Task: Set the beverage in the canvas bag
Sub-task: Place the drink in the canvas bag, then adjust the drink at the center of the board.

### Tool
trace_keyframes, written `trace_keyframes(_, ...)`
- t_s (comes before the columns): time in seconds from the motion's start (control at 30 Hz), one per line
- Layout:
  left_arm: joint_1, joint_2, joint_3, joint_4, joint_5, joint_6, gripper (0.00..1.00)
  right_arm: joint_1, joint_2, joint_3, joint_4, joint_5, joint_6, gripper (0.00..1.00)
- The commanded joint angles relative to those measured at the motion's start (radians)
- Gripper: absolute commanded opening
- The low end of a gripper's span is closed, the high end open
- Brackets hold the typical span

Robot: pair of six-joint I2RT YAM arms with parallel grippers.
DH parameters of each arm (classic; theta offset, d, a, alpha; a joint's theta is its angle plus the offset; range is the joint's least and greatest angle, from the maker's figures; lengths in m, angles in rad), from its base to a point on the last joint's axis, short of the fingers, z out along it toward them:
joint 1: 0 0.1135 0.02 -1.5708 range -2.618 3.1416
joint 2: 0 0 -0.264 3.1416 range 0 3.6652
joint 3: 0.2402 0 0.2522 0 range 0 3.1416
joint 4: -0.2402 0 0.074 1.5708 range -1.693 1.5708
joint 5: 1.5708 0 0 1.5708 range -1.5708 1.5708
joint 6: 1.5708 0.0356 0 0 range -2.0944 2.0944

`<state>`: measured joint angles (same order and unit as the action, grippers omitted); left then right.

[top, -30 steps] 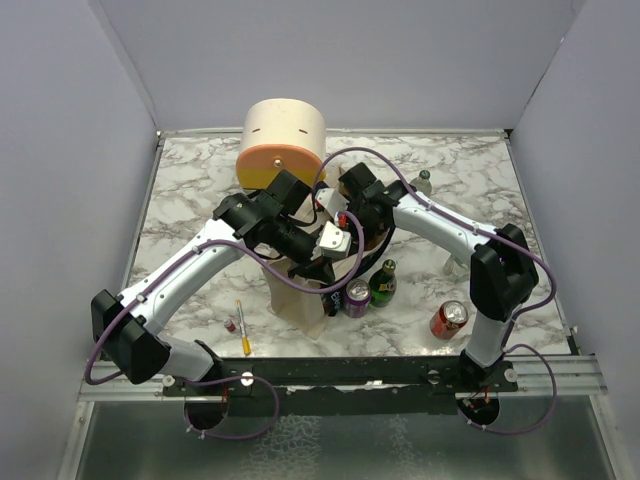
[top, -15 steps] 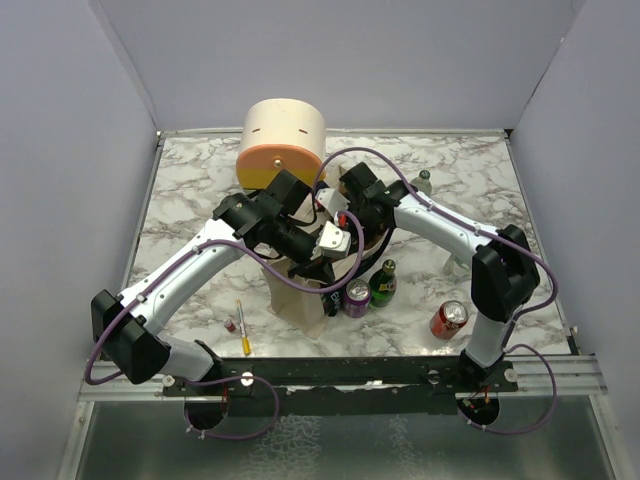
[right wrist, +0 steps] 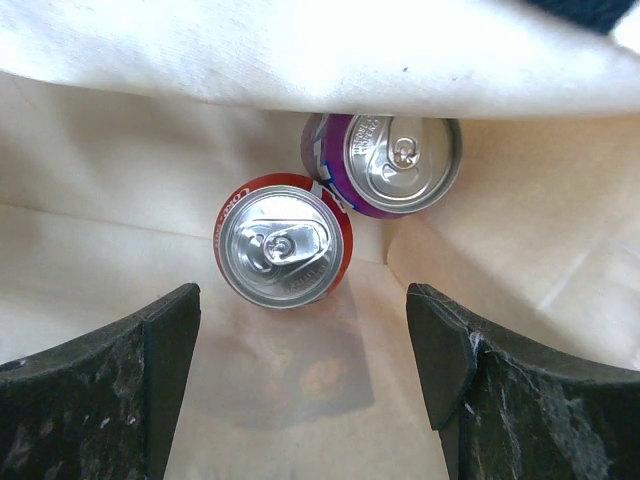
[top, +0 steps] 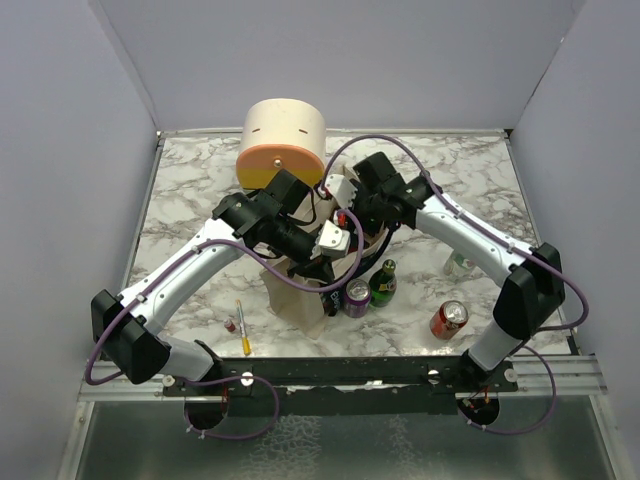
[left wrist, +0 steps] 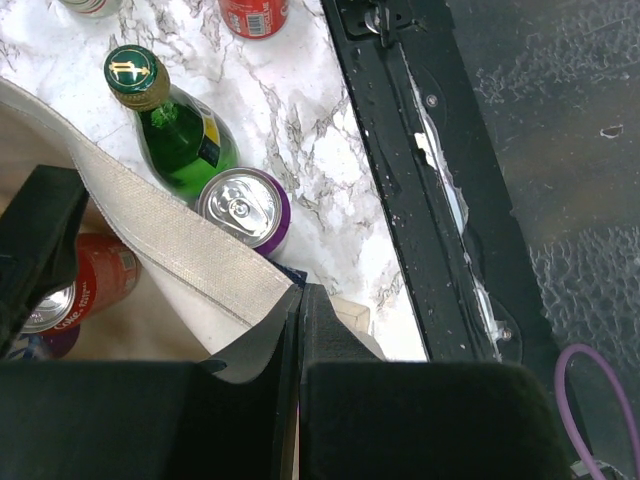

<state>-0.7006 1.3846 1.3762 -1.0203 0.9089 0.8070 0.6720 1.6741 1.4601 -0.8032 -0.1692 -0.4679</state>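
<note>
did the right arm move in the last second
Yes. The right arm swung its elbow rightward, farther from the green bottle standing on the table.

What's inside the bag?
In the bag two cans stand upright: a red can and a purple can. A cloth fold covers the purple can's top edge and whatever lies beyond.

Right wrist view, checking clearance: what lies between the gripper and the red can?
Only bare cloth of the canvas bag; that view shows the open right gripper apart from the red can.
</note>
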Motion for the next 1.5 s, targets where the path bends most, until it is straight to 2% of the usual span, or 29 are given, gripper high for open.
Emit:
trace_keyframes(0.0,0.012,-0.009,0.001,0.005,-0.019,0.013,0.00,-0.008,-0.075,0.012,0.047,-0.039,0.026,0.83)
trace_keyframes(0.27,0.012,-0.010,0.008,0.011,-0.026,0.005,0.00,-0.008,-0.123,0.132,0.074,-0.054,0.109,0.83)
trace_keyframes(0.43,0.013,-0.013,0.007,0.026,-0.033,-0.011,0.00,-0.017,-0.131,0.245,0.038,0.008,0.183,0.82)
trace_keyframes(0.7,0.019,-0.023,-0.002,0.057,-0.033,-0.048,0.00,-0.071,-0.300,0.150,-0.072,0.070,0.201,0.82)
trace_keyframes(0.83,0.022,-0.025,0.001,0.060,-0.032,-0.052,0.00,-0.137,-0.383,0.092,-0.169,0.033,0.145,0.82)
trace_keyframes(1.03,0.025,-0.034,-0.004,0.069,-0.036,-0.062,0.00,-0.280,-0.435,0.037,-0.397,-0.112,-0.023,0.81)
trace_keyframes(1.3,0.042,-0.042,-0.017,0.087,-0.026,-0.106,0.00,-0.285,-0.516,-0.100,-0.534,-0.177,-0.221,0.81)
trace_keyframes(1.47,0.049,-0.041,-0.017,0.099,-0.027,-0.114,0.00,-0.284,-0.548,-0.187,-0.608,-0.134,-0.323,0.84)
